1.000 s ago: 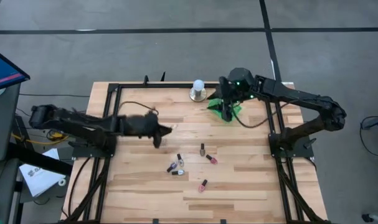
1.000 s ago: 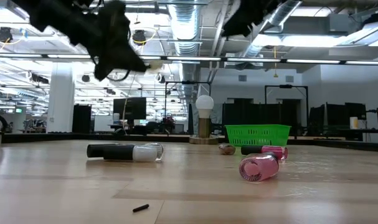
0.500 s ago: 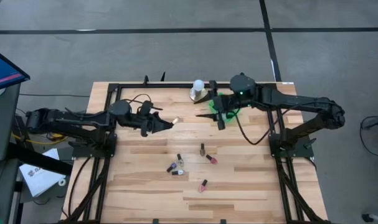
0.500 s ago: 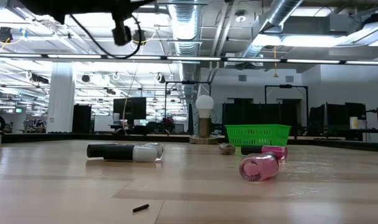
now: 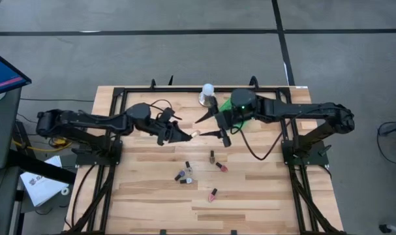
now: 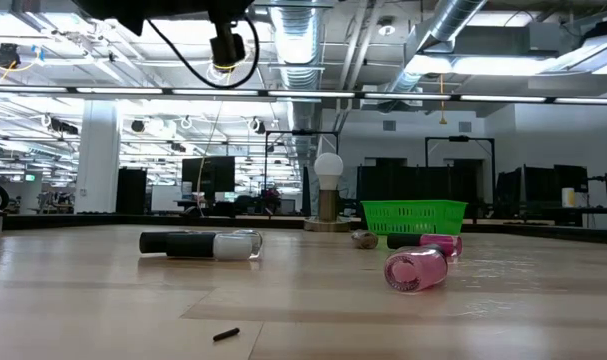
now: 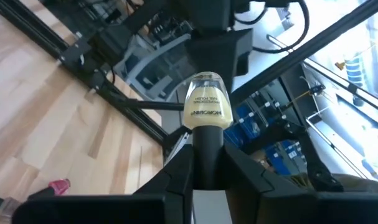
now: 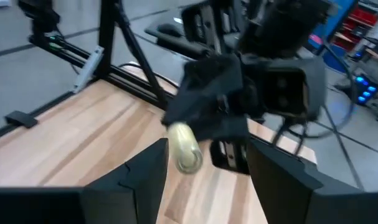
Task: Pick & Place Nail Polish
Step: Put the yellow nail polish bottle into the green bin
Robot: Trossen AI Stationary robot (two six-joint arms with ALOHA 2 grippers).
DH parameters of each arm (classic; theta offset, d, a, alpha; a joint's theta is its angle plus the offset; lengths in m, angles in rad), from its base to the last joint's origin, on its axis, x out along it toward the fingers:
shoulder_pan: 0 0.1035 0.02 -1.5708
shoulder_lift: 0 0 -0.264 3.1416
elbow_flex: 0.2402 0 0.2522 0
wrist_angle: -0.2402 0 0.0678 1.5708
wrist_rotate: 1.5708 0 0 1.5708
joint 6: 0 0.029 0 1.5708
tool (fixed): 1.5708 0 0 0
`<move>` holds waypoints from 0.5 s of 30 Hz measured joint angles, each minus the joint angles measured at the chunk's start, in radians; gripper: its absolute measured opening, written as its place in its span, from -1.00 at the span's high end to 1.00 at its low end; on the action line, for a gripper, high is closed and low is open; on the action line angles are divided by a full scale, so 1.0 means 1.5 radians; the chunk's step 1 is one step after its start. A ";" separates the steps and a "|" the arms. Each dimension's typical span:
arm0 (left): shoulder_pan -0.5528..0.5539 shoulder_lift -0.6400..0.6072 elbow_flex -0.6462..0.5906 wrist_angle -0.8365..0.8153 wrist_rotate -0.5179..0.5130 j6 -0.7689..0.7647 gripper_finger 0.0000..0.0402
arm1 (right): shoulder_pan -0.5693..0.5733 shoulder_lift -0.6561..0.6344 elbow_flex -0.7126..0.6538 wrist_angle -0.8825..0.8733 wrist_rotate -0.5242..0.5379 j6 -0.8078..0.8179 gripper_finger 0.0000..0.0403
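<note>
Room: open workshop hall with ceiling ducts and strip lights behind the wooden desk (image 5: 250, 196), which is edged by a black frame.
Left end effector (image 5: 190, 135): raised above the middle of the desk, pinching a cream nail polish bottle (image 7: 207, 109) by its dark cap, the pale body sticking out beyond the fingertips toward the right arm.
Right end effector (image 5: 208, 126): also raised, facing the left one just across from the held bottle, its fingers (image 8: 273, 171) spread wide and holding nothing; the bottle tip sits at the mouth of this gap without touching either finger.
Loose nail polish: several bottles lie on the desk nearer the front, among them a purple and white pair (image 6: 201, 243) lying side by side, a pink one (image 6: 416, 269) on its side, another pink one (image 5: 213, 194) alone nearest the front edge.
Green basket (image 6: 414, 217): near the far edge of the desk, under the right arm.
White-domed object (image 5: 207, 95): stands on a metal base just beside the basket.
</note>
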 joint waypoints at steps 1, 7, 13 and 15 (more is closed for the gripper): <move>0.000 0.005 0.002 0.001 0.001 0.000 0.73 | 0.002 0.000 0.000 -0.001 -0.003 0.000 -0.02; 0.000 0.012 0.003 0.004 0.002 0.000 0.72 | 0.015 0.000 0.000 -0.005 -0.024 0.000 -0.02; 0.000 0.012 0.003 0.008 0.002 0.000 0.72 | 0.016 0.016 0.000 0.001 -0.033 0.000 -0.02; 0.000 0.012 0.003 0.009 0.002 0.000 0.72 | 0.015 0.025 0.000 0.009 -0.035 0.000 -0.02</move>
